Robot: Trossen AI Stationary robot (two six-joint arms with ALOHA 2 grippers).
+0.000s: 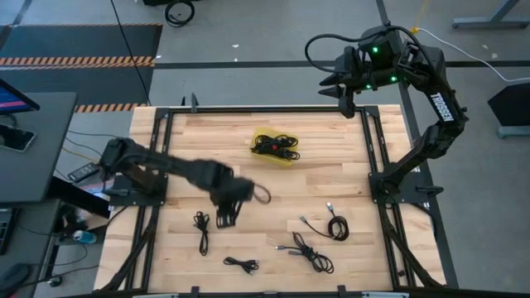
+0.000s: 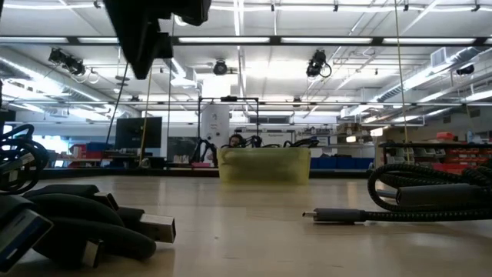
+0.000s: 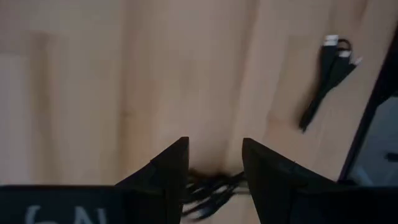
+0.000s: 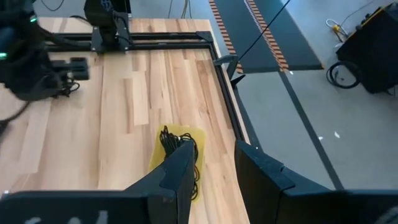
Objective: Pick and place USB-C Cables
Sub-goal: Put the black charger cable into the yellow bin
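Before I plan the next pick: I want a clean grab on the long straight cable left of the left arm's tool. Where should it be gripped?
Grip the cable at its knotted upper end, coming straight down from above. It lies flat and alone on the table; the tail below is thin.

Bare table lies open between the yellow tray and loose cables scattered along the near edge.

The worktop is pale wood planks, smooth and matt, edged by a black metal frame. The tray looks translucent yellow plastic. One cable has braided sheathing.
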